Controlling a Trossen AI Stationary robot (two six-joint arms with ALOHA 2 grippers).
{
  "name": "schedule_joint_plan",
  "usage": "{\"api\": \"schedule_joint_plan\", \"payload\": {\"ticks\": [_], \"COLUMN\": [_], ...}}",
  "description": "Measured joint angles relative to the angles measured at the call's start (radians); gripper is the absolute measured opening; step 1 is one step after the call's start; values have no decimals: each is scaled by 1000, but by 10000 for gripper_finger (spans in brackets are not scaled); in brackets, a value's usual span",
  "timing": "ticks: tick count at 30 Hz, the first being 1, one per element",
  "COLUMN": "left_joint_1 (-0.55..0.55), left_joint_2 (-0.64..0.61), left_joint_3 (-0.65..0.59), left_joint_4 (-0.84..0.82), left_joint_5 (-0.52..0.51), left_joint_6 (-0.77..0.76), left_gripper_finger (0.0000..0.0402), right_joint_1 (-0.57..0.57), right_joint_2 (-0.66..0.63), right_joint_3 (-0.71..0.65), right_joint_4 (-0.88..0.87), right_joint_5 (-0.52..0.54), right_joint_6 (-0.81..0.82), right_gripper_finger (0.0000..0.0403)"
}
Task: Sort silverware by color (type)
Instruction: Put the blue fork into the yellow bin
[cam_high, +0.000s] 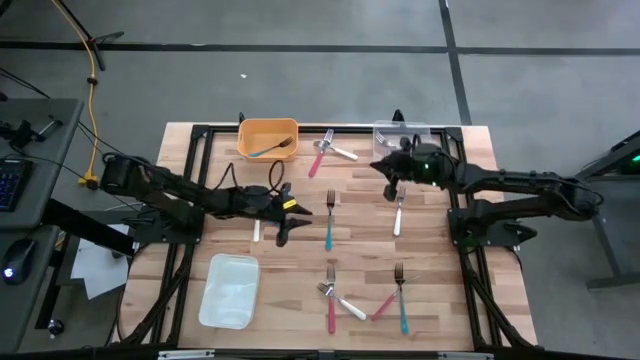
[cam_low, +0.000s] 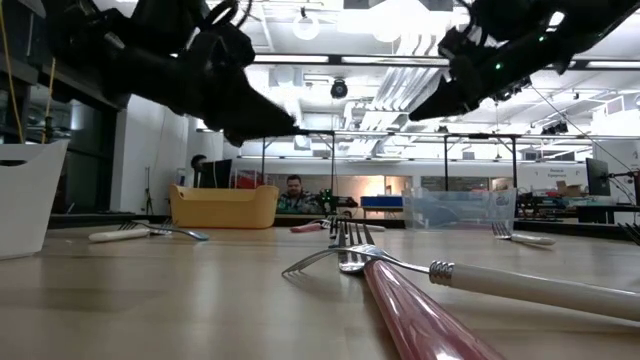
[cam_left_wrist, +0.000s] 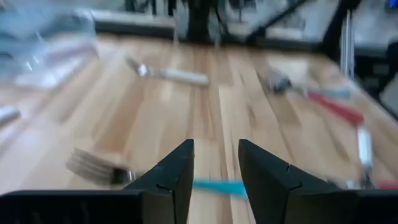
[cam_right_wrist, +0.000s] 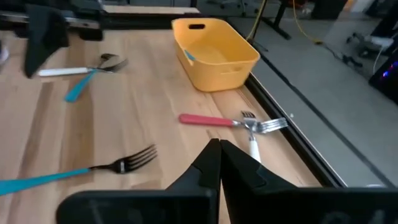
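Observation:
Forks with red, teal or white handles lie scattered on the wooden table. My left gripper (cam_high: 291, 217) (cam_left_wrist: 216, 171) is open and hovers above the table just left of a teal fork (cam_high: 328, 226), whose handle (cam_left_wrist: 217, 186) shows beyond the fingertips. A white fork (cam_high: 256, 231) lies beside that arm. My right gripper (cam_high: 384, 170) (cam_right_wrist: 218, 163) is shut on nothing and is raised near the clear bin (cam_high: 401, 134), above a white fork (cam_high: 398, 214). A red and a white fork (cam_right_wrist: 239, 122) lie crossed by the orange bin (cam_high: 268, 137). Several more forks (cam_high: 365, 300) lie near the table's near edge.
The orange bin (cam_right_wrist: 214, 53) at the far edge holds one fork (cam_high: 270, 150). A white tray (cam_high: 230, 290) sits at the near left. In the low view a red fork (cam_low: 420, 315) and a white fork (cam_low: 500, 283) lie crossed close to the camera. A person sits in the room behind.

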Motion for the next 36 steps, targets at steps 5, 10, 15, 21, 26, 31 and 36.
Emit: {"api": "schedule_joint_plan", "payload": {"ticks": [5,10,15,21,26,31,36], "left_joint_1": [0,13,44,113,147,162,158], "left_joint_2": [-105,-139,-130,-84,-45,5,44], "left_joint_3": [112,242,271,271,271,271,271], "left_joint_4": [-487,-938,-1128,-1230,-1228,-1237,-1229], "left_joint_5": [4,-3,-114,-147,-113,-107,-112], "left_joint_6": [51,115,171,225,253,304,379], "left_gripper_finger": [95,82,82,102,131,144,140], "right_joint_1": [106,167,184,183,183,183,183], "right_joint_2": [-15,-9,-4,-3,-3,-3,-3], "right_joint_3": [-3,-4,-4,-4,-4,-4,-4], "right_joint_4": [-10,-9,-4,-6,-5,-4,-4], "right_joint_5": [55,67,68,70,70,70,70], "right_joint_6": [0,-1,-1,-1,-2,-1,-1], "right_gripper_finger": [1,1,1,0,0,0,0]}}
